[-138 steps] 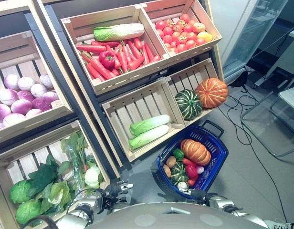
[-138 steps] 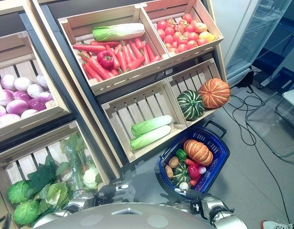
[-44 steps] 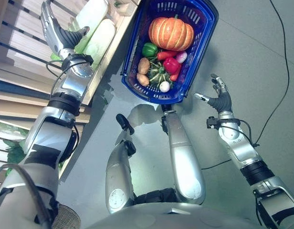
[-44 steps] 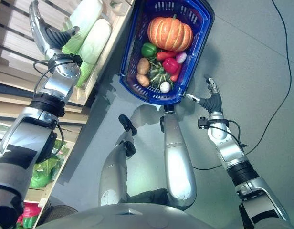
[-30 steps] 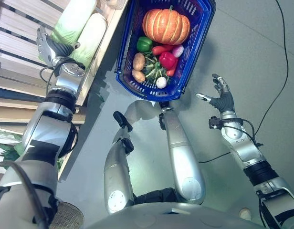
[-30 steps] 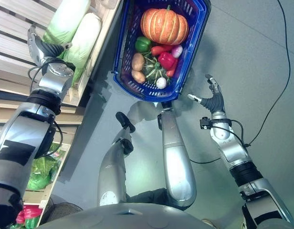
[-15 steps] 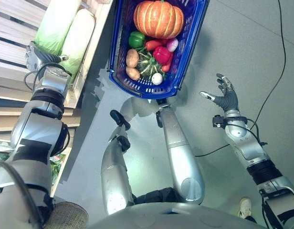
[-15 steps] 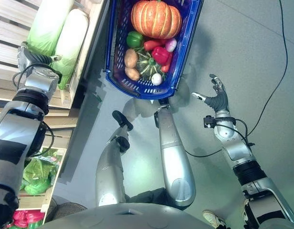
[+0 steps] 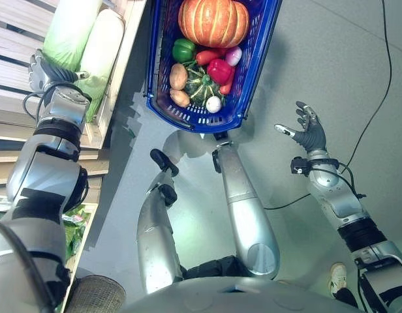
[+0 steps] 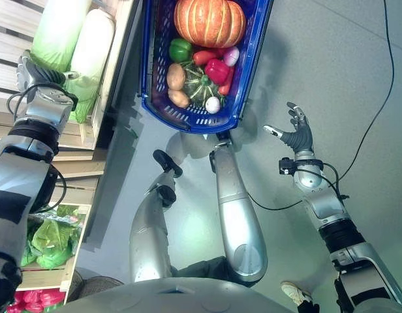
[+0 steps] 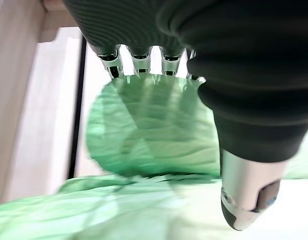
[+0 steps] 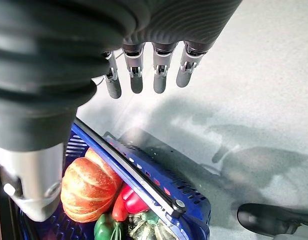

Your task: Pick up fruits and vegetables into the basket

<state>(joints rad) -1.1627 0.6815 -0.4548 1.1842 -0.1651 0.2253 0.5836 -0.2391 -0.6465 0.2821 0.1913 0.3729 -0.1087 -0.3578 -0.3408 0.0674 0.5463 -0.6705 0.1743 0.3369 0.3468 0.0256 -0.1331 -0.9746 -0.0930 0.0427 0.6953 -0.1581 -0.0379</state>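
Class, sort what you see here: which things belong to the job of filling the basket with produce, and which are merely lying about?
Belonging to the job:
- blue plastic basket holding an orange ribbed pumpkin
- two pale green napa cabbages in the slatted wooden crate
- left hand at the cabbages
- right hand, open above the floor

Lying about:
- black cable on the grey floor

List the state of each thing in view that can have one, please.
left hand: open, on a napa cabbage
right hand: open, holds nothing, above the floor
blue basket: on the floor, part filled
orange pumpkin: lying in the basket
second napa cabbage: in the wooden crate
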